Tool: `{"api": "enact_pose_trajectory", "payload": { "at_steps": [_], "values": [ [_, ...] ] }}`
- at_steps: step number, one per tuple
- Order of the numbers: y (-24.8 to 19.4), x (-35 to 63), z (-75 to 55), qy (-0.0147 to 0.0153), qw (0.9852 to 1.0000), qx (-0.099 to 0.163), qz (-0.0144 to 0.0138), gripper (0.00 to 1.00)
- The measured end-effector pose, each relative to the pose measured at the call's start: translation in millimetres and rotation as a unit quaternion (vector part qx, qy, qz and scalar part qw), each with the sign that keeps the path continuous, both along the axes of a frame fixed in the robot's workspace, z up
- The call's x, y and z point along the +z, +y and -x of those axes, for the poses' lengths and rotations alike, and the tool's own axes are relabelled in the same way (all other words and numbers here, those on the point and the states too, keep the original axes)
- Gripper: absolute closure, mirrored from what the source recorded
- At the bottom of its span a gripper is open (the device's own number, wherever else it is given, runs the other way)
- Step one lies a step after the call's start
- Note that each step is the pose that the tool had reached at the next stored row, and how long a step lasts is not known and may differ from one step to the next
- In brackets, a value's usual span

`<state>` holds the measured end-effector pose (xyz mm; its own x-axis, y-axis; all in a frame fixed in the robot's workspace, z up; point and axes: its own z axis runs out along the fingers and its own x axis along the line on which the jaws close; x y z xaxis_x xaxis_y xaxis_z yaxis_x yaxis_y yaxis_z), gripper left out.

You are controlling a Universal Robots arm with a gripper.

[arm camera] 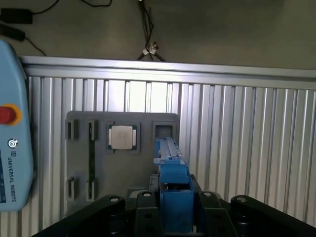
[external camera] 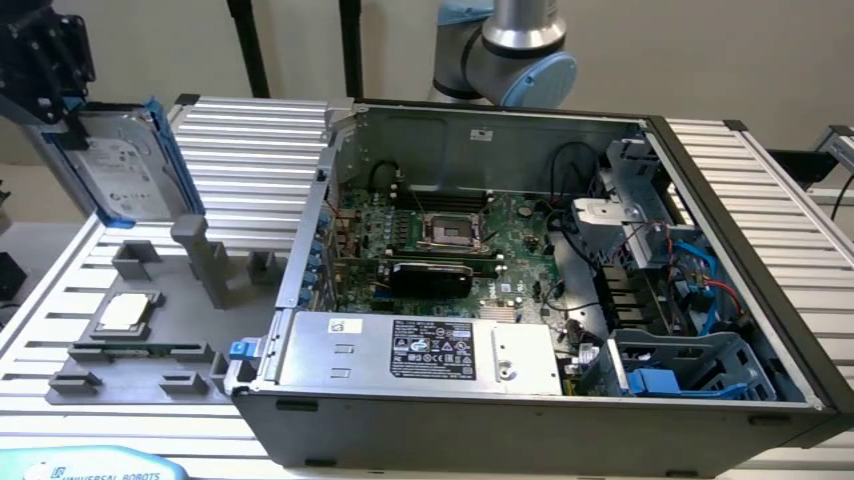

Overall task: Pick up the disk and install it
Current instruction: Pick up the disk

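**A:** The disk (external camera: pixel 123 165) is seen held upright in the air above the grey tray (external camera: pixel 147 365), its white label faced outward.

**B:** Confirmed. The pincer (external camera: pixel 56 100) is clamped on the disk's upper end. In the wrist view the blue frame is seen edge-on, pinched between the black fingers (arm camera: pixel 147 217).

**A:** On the tray, a small square chip (external camera: pixel 124 312) is seen lying flat in its pocket, beneath the raised disk.

**B:** The open computer case (external camera: pixel 747 200) is stood just beside the tray, towards the exterior view's right. Both are carried by the slatted desk (external camera: pixel 254 130).

**A:** A light blue pendant (arm camera: pixel 12 148) is noted lying near the tray's edge.
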<state>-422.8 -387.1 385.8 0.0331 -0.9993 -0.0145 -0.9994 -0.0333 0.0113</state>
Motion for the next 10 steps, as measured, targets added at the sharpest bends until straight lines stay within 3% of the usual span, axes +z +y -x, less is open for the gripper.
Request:
{"api": "enact_pose_trajectory", "payload": {
  "at_steps": [5,10],
  "values": [
    [0.1,22.6,-11.7,0.0000,1.0000,0.000,0.0000,0.67],
    [0.1,45.6,-32.3,0.0001,1.0000,0.000,-0.0003,0.67]
  ]
}}
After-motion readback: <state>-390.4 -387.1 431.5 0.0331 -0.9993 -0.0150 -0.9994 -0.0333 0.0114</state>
